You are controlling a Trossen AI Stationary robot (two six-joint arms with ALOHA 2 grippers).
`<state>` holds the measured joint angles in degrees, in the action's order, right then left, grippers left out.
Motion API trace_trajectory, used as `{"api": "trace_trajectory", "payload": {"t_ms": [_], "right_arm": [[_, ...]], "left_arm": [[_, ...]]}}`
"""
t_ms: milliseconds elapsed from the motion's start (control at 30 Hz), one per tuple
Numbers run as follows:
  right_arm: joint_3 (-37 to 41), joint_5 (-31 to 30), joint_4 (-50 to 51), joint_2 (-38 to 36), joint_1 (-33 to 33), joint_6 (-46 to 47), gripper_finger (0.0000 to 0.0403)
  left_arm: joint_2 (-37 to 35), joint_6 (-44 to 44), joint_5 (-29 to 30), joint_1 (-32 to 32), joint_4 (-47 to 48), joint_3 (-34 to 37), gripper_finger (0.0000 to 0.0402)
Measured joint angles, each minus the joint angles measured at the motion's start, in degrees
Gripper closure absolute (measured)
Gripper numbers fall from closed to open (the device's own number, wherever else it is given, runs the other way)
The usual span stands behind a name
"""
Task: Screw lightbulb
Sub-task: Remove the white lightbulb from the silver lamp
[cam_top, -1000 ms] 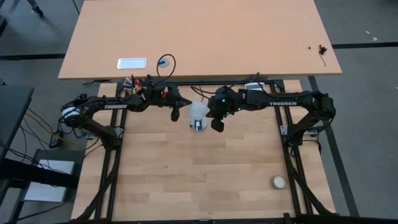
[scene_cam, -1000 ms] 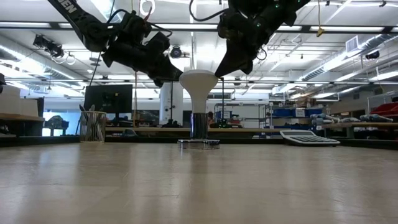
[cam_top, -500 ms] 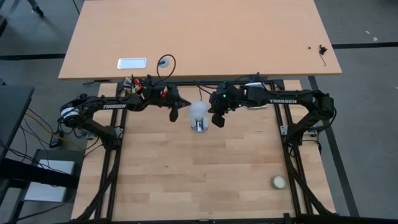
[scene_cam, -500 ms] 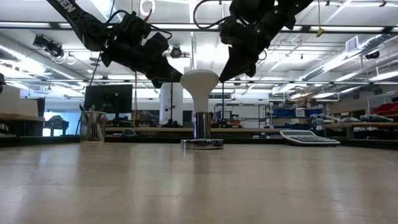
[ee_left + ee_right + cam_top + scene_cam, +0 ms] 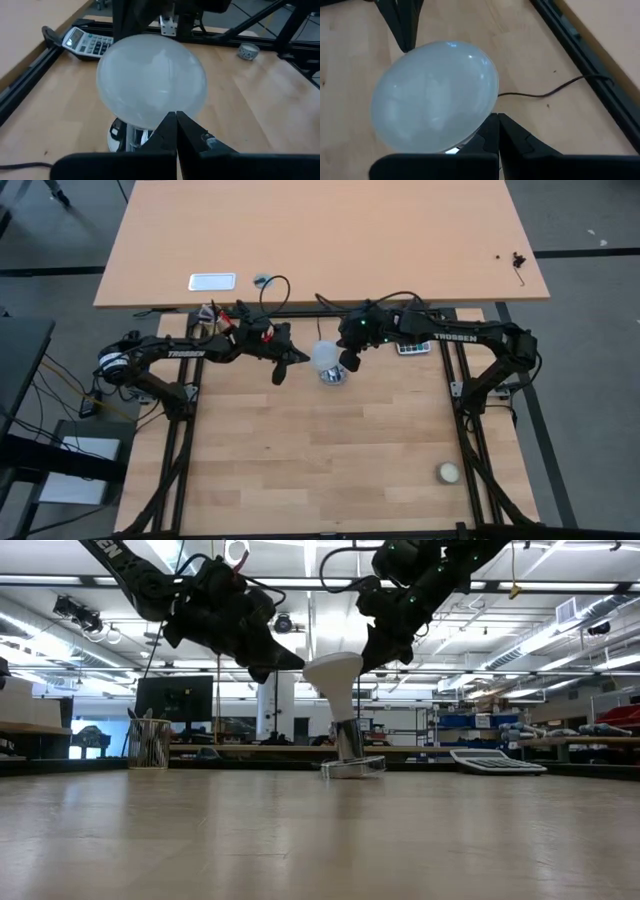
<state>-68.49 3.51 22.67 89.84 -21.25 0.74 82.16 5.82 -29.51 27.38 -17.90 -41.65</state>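
While the lightbulb (image 5: 335, 675) is sitting tilted in its socket (image 5: 352, 767) mid-tabletop (image 5: 300, 460), both the left hand (image 5: 283, 370) and right hand (image 5: 348, 361) are pressing its dome with fingers pressed together, so seating looks unfinished

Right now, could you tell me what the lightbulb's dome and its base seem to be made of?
The lightbulb has a dome that looks like frosted white glass or plastic: matte, translucent, with soft highlights in the wrist views. Its base looks like bare metal, grey and shiny, reflecting light. Both grippers sit beside the dome.
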Motion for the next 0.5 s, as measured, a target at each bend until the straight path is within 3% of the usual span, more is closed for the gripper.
{"api": "trace_trajectory", "payload": {"t_ms": [500], "right_arm": [[-0.1, -0.4, 2.4, -2.0, -1.1, -0.9, 0.0394]], "left_arm": [[-2.6, -0.1, 2.8, 0.6, -4.7, 0.1, 0.0402]]}}
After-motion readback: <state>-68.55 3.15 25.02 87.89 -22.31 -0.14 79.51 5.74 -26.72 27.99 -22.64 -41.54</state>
